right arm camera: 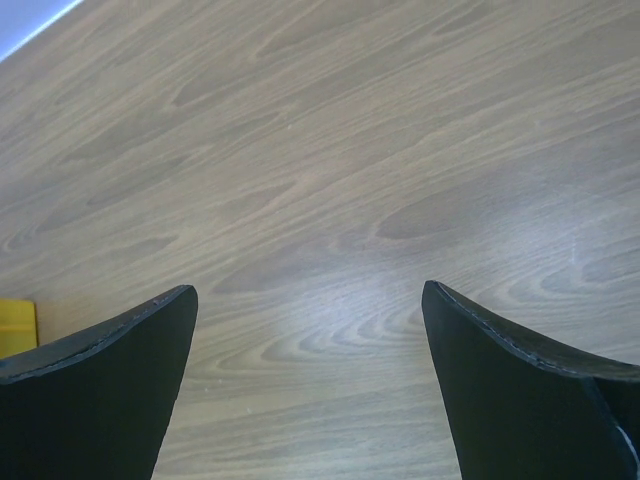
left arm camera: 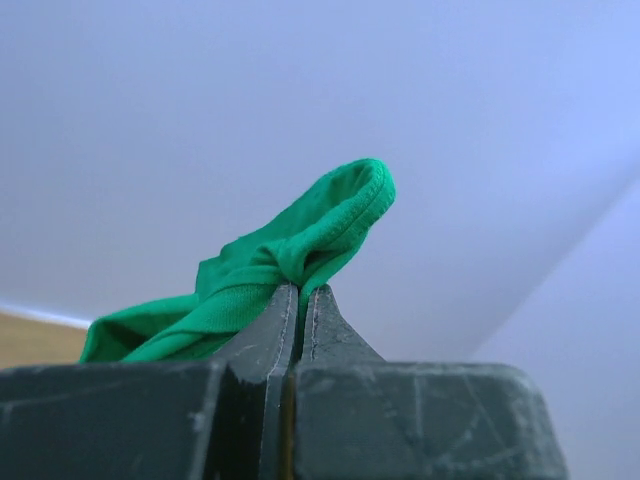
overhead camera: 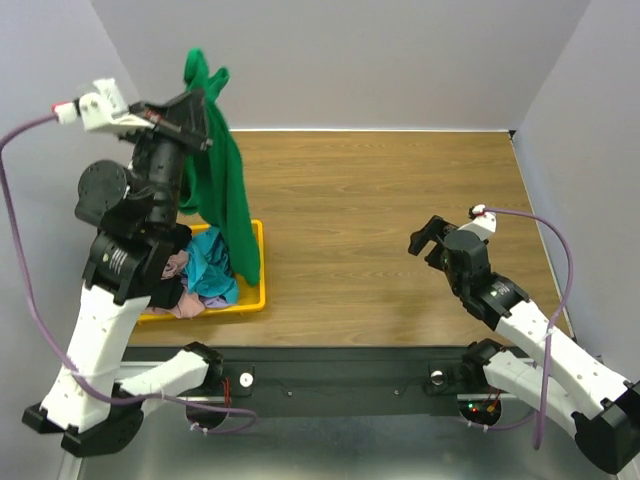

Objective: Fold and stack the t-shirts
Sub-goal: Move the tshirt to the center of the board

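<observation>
your left gripper (left arm camera: 300,292) is shut tight on the green t-shirt (overhead camera: 228,190), held high, cloth hanging down to the yellow bin (overhead camera: 259,262). teal t-shirt (overhead camera: 212,270) & pink t-shirt (overhead camera: 176,266) lie in the bin. right gripper (right arm camera: 308,290) is wide open, holding nothing, over the worktop (overhead camera: 380,190).

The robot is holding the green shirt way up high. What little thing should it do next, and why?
Probably swing the left tool rightward, carrying the green t-shirt over the bare wood table. The tool is shut on the shirt, whose lower end hangs at the yellow bin, and the right tool hovers open above the wood.
</observation>
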{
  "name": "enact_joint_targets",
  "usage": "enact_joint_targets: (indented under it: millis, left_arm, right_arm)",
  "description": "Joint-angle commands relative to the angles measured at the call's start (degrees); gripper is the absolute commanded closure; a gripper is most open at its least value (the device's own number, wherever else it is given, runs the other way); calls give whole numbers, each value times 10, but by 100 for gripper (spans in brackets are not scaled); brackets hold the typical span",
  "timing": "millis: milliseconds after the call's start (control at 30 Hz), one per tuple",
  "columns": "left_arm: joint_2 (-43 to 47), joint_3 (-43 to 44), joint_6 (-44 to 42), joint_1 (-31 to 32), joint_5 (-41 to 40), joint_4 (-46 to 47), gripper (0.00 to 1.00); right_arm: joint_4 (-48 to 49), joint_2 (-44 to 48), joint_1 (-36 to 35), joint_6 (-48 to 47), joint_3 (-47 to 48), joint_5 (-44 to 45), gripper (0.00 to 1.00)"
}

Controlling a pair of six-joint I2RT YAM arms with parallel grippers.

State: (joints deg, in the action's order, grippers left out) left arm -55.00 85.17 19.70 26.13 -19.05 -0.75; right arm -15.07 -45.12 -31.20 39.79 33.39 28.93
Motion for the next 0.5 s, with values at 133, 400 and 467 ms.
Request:
enact_joint_targets:
  millis: [133,400,467]
  left_arm:
    - [-137,186,-92,111,164,71,100]
    - [-297,404,-193,312,77,67,100]
    - [-323,440,-194,329,61,67,100]
  right_arm:
    - [7,21,-2,23,62,123,0]
    - [-33,83,-2,1,78,182,0]
    - [-44,96,-2,-1,79,191,0]
